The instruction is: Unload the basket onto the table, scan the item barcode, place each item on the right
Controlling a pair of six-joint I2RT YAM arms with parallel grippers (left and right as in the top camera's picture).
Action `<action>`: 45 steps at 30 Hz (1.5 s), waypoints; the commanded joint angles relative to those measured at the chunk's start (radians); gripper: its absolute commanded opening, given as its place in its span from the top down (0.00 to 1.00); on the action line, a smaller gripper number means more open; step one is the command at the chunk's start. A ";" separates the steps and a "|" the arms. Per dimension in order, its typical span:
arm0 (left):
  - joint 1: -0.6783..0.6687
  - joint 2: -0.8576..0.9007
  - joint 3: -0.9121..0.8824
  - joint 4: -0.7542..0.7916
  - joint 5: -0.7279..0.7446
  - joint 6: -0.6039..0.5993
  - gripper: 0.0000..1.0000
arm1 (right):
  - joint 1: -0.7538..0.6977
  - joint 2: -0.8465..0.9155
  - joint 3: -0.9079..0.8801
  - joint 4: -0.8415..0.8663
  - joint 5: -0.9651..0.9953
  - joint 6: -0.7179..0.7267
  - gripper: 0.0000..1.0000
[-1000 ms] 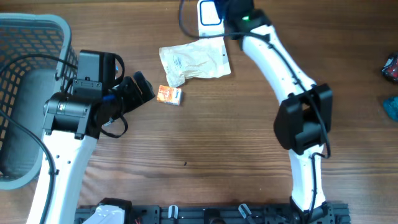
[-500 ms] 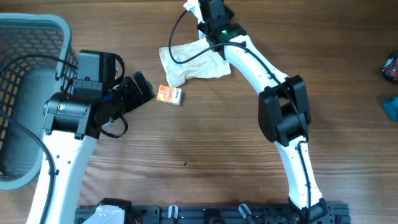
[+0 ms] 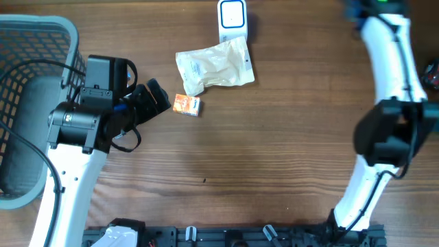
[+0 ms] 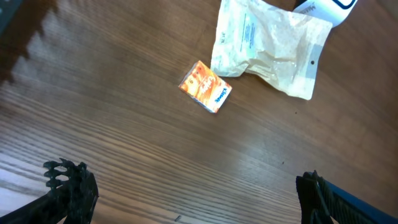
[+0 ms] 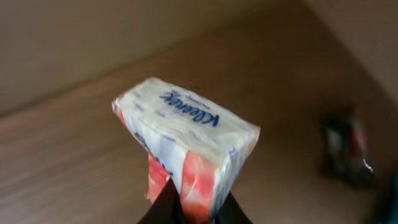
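Observation:
My right gripper (image 5: 194,208) is shut on a Kleenex tissue pack (image 5: 186,134), white with blue and red print, pinched by its lower end and held up in the air. In the overhead view that gripper (image 3: 358,9) is a blur at the top right edge. A white barcode scanner (image 3: 232,15) stands at the top centre, well left of it. My left gripper (image 4: 193,196) hangs open over bare wood, and in the overhead view it (image 3: 156,96) sits just left of a small orange box (image 3: 186,104). The box also shows in the left wrist view (image 4: 206,86).
A crumpled white bag (image 3: 215,65) lies between the orange box and the scanner. A grey mesh basket (image 3: 34,41) fills the far left. A dark red item (image 3: 431,72) and a teal item (image 3: 432,118) lie at the right edge.
My right arm has swung from the scanner at the top centre far over to the right, carrying the tissue pack. The left arm has not moved.

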 commanded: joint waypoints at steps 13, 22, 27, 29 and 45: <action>0.005 -0.005 0.008 0.003 -0.002 0.016 0.00 | -0.384 0.026 -0.302 0.006 0.058 0.097 0.87; 0.005 -0.005 0.008 0.003 -0.002 0.016 0.00 | -0.369 -0.022 -0.351 0.046 -0.146 -0.167 0.00; 0.005 -0.005 0.008 0.003 -0.002 0.016 0.00 | -0.232 -0.234 -0.336 0.059 -0.569 -0.163 0.00; 0.005 -0.005 0.008 0.003 -0.002 0.016 0.00 | -0.168 -0.261 -0.336 0.063 -0.954 -0.116 0.00; 0.005 -0.005 0.008 0.003 -0.002 0.016 0.00 | 0.597 0.061 -0.345 0.391 -0.511 0.475 0.19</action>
